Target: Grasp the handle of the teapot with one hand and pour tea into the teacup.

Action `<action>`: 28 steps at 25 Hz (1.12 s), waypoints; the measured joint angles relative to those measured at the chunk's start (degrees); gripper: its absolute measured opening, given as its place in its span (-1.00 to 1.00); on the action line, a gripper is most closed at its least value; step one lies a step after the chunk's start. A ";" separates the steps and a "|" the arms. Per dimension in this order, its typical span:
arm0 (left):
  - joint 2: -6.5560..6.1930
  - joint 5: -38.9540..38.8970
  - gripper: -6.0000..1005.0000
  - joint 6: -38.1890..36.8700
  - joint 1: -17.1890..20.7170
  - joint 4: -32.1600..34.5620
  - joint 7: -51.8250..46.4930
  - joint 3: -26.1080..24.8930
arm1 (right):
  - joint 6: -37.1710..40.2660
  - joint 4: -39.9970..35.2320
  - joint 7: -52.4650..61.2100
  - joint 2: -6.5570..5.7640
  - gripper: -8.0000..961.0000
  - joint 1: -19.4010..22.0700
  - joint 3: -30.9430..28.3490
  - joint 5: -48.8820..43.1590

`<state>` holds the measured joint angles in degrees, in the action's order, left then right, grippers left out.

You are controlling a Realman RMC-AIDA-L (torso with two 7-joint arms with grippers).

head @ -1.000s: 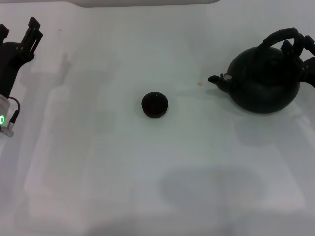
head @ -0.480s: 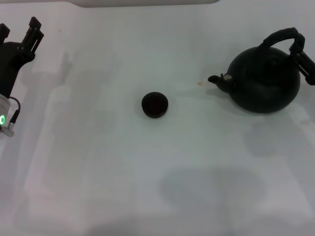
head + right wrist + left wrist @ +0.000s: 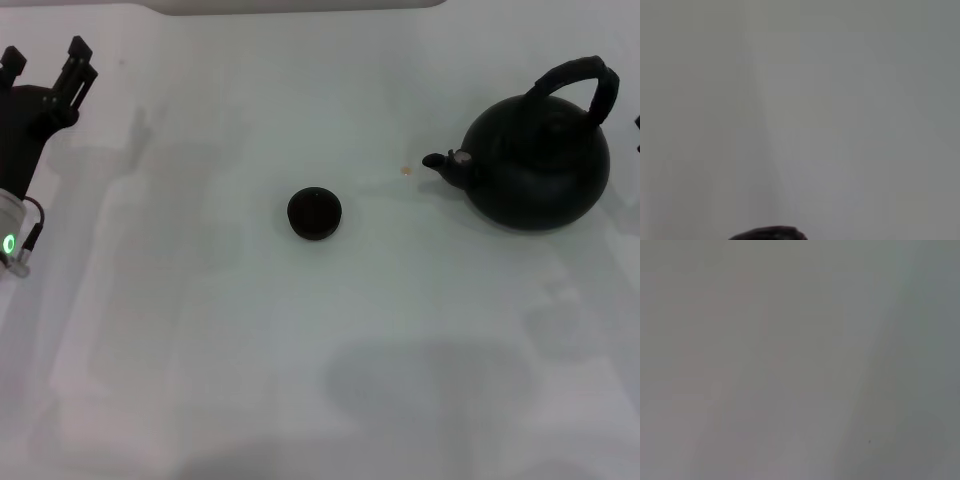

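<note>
Round matte black teapot (image 3: 540,165) stands upright, spout toward the small dark bowl-like teacup (image 3: 315,213). Left gripper (image 3: 45,65), fingers spread and empty, parked well apart. A grasp should centre on the arched handle (image 3: 580,85).

Matt black teapot (image 3: 540,165) and teacup (image 3: 315,213) on a smooth white table (image 3: 200,330).

No readable text, labels, brands, numbers or signs on anything in view
</note>
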<state>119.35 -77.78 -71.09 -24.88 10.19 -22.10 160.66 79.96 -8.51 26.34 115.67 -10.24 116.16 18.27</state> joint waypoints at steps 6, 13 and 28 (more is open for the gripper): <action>0.01 0.01 0.75 0.72 0.21 0.07 0.96 0.00 | 2.60 -0.88 -7.96 0.37 0.79 1.25 4.42 -0.34; 0.09 0.00 0.74 0.93 0.25 0.09 0.99 0.00 | 2.45 -1.17 -8.09 0.43 0.78 1.71 4.72 -0.02; -0.13 -0.49 0.75 2.99 -0.56 -0.02 1.08 -0.59 | 3.32 -1.15 -8.54 0.44 0.78 1.73 5.02 -0.34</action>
<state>119.22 -78.27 -68.10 -25.44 10.17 -21.02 160.07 83.28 -9.67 17.80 116.11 -8.50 121.18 17.93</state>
